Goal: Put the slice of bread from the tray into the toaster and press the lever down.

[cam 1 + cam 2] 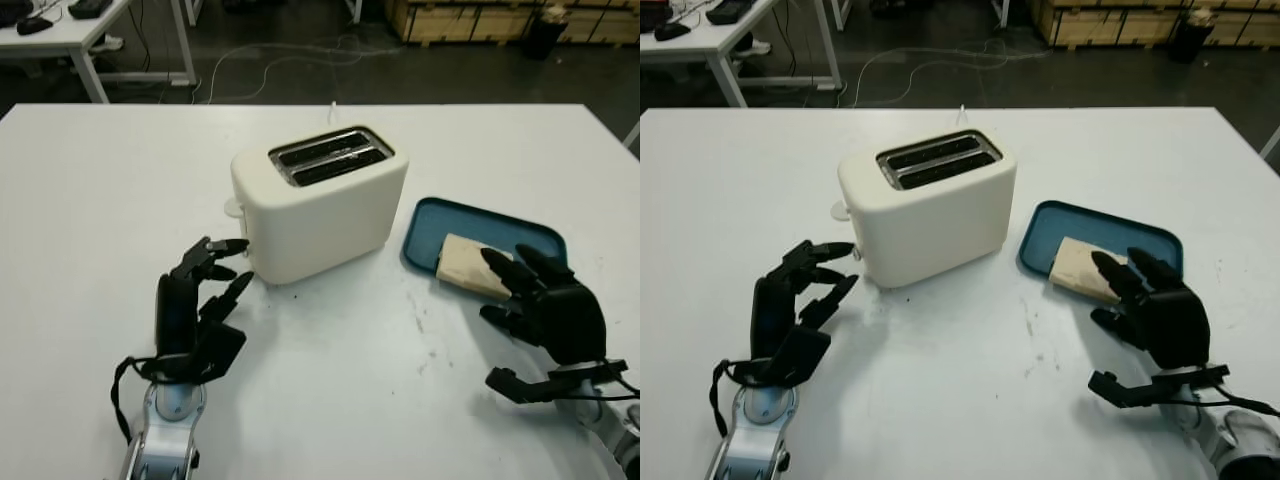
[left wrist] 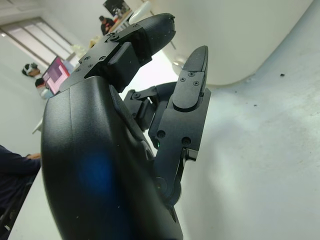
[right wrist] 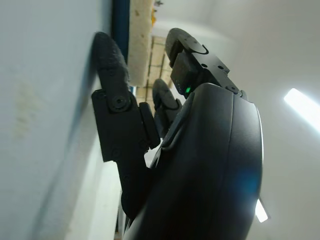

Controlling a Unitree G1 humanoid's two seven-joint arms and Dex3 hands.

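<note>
— Where is the slice of bread (image 1: 472, 266) found?

— It is seen lying in the blue tray (image 1: 470, 220), at the tray's near side, on the right part of the white desk (image 1: 90, 200). Its far end is uncovered; its near end is overlapped by the fingertips of the right hand (image 1: 545, 300).

— Is the bread gripped by that hand?

— No grip can be made out. The right hand is placed at the tray's near edge, its fingers extended toward the slice and over its near end, and nothing is held in it. In the right wrist view one finger (image 3: 112, 90) is seen against the desk just beside the tray's blue rim (image 3: 120, 30).

— And the toaster (image 1: 320, 200)?

— It is stood near the middle of the desk, just left of the tray and apart from it. Two empty slots (image 1: 328, 156) are shown on top. A small cream lever knob (image 1: 233, 208) is seen on its left end.

— How is the left hand (image 1: 200, 300) placed?

— It is held open near the toaster's left end, just below the lever knob, with nothing in it. Whether the toaster is touched by the fingertips cannot be told.
</note>
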